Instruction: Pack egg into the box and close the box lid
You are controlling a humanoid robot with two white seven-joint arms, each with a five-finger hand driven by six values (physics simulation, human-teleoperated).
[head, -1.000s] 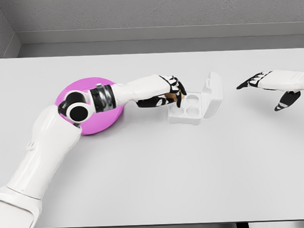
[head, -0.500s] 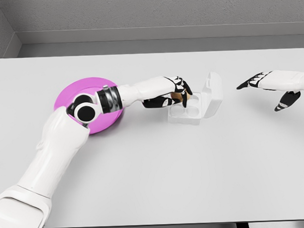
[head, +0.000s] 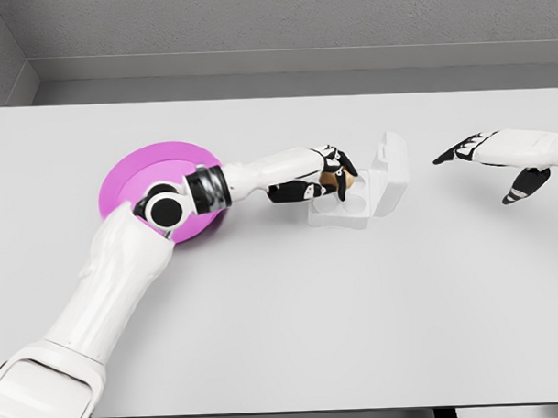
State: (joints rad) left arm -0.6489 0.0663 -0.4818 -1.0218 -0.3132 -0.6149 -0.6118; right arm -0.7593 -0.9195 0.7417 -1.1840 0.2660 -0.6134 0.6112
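The left hand (head: 325, 173) reaches over the box's (head: 365, 189) left cups, fingers curled around a brown egg (head: 331, 180). The right hand (head: 497, 155) hovers right of the box, fingers spread.

Single head view, high, angled down over table (head: 292, 328), far wall beyond

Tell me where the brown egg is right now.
In the head view, the brown egg sits in the left robot hand, just over the left side of the open white plastic box, centre table.

Smooth matt white desk (head: 292, 319) — flat magenta plate (head: 131, 173) equally matt; white moulded plastic egg box (head: 374, 183) faintly glossy, glossy white plastic arm shells (head: 117, 288) — brown egg (head: 331, 180) dull.
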